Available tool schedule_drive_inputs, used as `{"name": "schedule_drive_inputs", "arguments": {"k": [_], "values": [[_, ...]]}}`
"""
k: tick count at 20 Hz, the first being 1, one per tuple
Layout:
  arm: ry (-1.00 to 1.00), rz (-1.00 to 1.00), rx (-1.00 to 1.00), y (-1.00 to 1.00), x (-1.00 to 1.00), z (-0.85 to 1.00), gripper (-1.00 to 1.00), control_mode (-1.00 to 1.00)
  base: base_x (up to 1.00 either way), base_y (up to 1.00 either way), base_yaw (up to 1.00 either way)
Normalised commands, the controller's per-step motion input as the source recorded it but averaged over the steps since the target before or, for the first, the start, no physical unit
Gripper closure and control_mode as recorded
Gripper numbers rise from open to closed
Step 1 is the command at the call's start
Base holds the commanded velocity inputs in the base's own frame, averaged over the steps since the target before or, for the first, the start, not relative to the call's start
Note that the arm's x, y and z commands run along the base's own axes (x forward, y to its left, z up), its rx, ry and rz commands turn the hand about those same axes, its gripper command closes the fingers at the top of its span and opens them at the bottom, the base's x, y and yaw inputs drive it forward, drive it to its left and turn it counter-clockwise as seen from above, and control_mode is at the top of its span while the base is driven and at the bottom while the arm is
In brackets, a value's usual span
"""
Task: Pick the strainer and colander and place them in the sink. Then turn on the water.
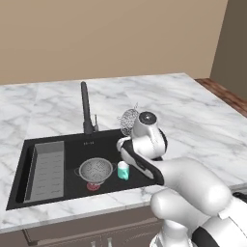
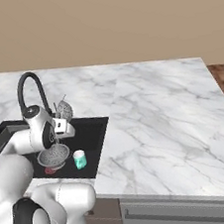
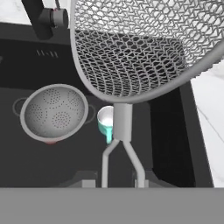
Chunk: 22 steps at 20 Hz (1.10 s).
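No readable text; faint unreadable marks on sink (image 1: 72,143) rim by faucet (image 1: 86,108)

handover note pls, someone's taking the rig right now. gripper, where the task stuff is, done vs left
Gripper: shut on the strainer's wire handle, mesh basket held up over the right part of the sink.
Colander: already in the basin, upright, beside a small teal cup, with something red under its edge.
Faucet: no stream visible, water looks off.
Done: colander placed, strainer picked.
Left: lower and release the strainer into the sink, then turn the water on.
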Motion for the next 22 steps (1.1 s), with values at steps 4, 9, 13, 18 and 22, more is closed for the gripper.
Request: {"name": "schedule_drive_inputs", "arguments": {"k": [4, 9, 13, 18, 22], "values": [[0.00, 0.05, 0.00, 0.19, 0.20, -0.14, 1.00, -1.00, 0.00, 0.00, 0.00], [0.00, 0.04, 0.00, 0.23, 0.14, -0.17, 1.00, -1.00, 0.00, 0.00, 0.00], [0.00, 0.04, 0.00, 0.28, 0.08, -0.17, 1.00, -1.00, 0.00, 0.00, 0.00], [0.00, 0.05, 0.00, 0.25, 0.06, -0.17, 1.00, -1.00, 0.00, 0.00, 0.00], [0.00, 0.05, 0.00, 0.27, 0.04, -0.18, 1.00, -1.00, 0.00, 0.00, 0.00]]}}
